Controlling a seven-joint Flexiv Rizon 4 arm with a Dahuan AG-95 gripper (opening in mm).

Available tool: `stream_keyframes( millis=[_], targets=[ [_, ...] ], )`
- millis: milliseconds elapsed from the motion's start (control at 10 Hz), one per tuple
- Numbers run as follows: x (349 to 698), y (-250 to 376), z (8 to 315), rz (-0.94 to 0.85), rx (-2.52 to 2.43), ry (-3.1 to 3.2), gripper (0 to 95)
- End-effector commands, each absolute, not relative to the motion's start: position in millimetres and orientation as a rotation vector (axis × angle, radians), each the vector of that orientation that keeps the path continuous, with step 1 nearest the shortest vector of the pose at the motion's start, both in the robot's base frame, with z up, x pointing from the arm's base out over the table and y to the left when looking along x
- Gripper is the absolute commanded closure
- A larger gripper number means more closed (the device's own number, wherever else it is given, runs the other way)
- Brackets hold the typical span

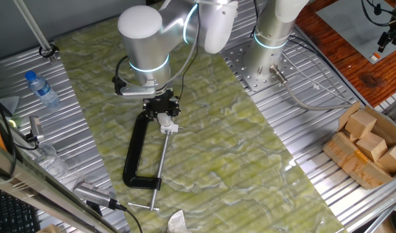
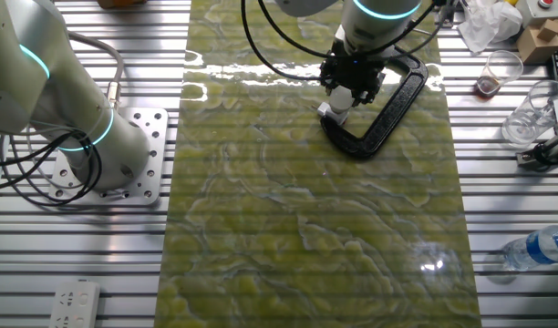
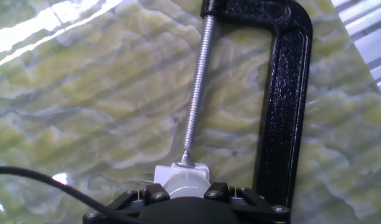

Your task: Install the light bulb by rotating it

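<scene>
The light bulb (image 3: 185, 185), pale grey-white and rounded, sits on a small white square block (image 3: 181, 170) held at the tip of the C-clamp's threaded screw (image 3: 197, 87). My gripper (image 3: 185, 193) comes straight down on it, with a black finger (image 3: 155, 194) pressed to each side. From the side, the gripper (image 1: 163, 111) covers most of the bulb (image 1: 165, 120), with the block (image 1: 171, 129) just below. The black C-clamp (image 1: 134, 155) lies flat on the green marbled mat. In the other fixed view the gripper (image 2: 352, 80), the bulb (image 2: 340, 97) and the clamp (image 2: 393, 105) show near the mat's far end.
A second arm's base (image 1: 270, 45) stands on the slatted table behind the mat. A water bottle (image 1: 41, 88) lies at the left, and a box of wooden blocks (image 1: 369, 145) at the right. Plastic cups (image 2: 503, 73) and a power strip (image 2: 74, 305) sit off the mat.
</scene>
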State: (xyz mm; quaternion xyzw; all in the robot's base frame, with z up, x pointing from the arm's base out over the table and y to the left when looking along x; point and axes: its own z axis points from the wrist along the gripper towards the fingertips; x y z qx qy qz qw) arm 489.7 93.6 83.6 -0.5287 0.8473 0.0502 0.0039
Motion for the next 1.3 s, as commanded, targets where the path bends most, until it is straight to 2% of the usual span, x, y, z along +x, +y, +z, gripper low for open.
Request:
stream_keyframes(
  millis=[100,300,600,1000,1300],
  targets=[
    [489.7,93.5,82.6,0.132,-1.645,2.661,57.0],
    [489.7,93.5,82.6,0.135,-1.531,2.735,95.0],
    [489.7,93.5,82.4,0.131,-1.253,2.878,95.0],
    [489.7,93.5,82.4,0.116,-0.543,3.127,95.0],
    [489.7,93.4,82.3,0.099,-0.187,3.168,95.0]
  ],
)
